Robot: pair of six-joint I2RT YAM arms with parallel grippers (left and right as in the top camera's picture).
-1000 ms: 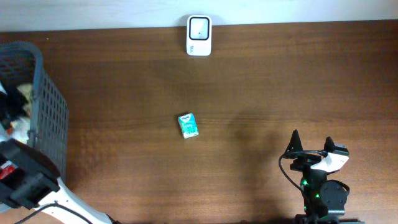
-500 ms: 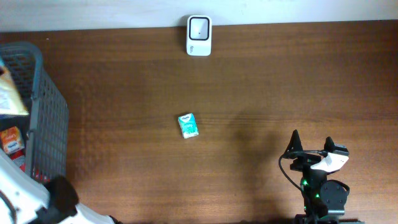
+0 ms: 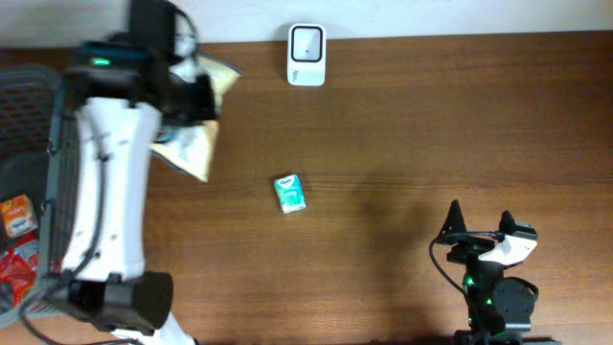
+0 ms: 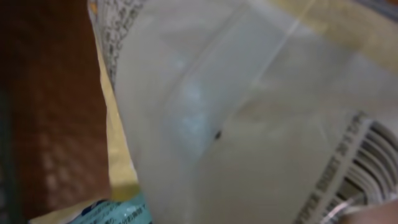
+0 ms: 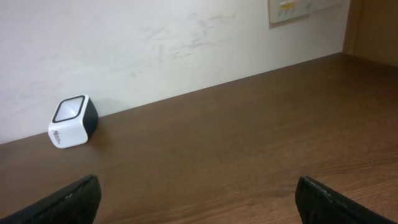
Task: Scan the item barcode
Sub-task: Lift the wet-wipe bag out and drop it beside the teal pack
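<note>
Above the brown tabletop [image 3: 402, 125], left fingers [image 3: 194, 96] pinch a snack packet [image 3: 192, 149], probably light, limp and slippery, best gripped at its sealed edge. Right fingers [image 5: 68, 202] are spread.

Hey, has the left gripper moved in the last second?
Yes. The left gripper, shut on a yellow packet, has swung out of the basket, rightward over the table toward the white scanner at the far edge.

Wooden table [image 3: 402, 125] bears a white scanner [image 3: 306, 55], teal packet [image 3: 289, 193], grey basket [image 3: 59, 192]
</note>
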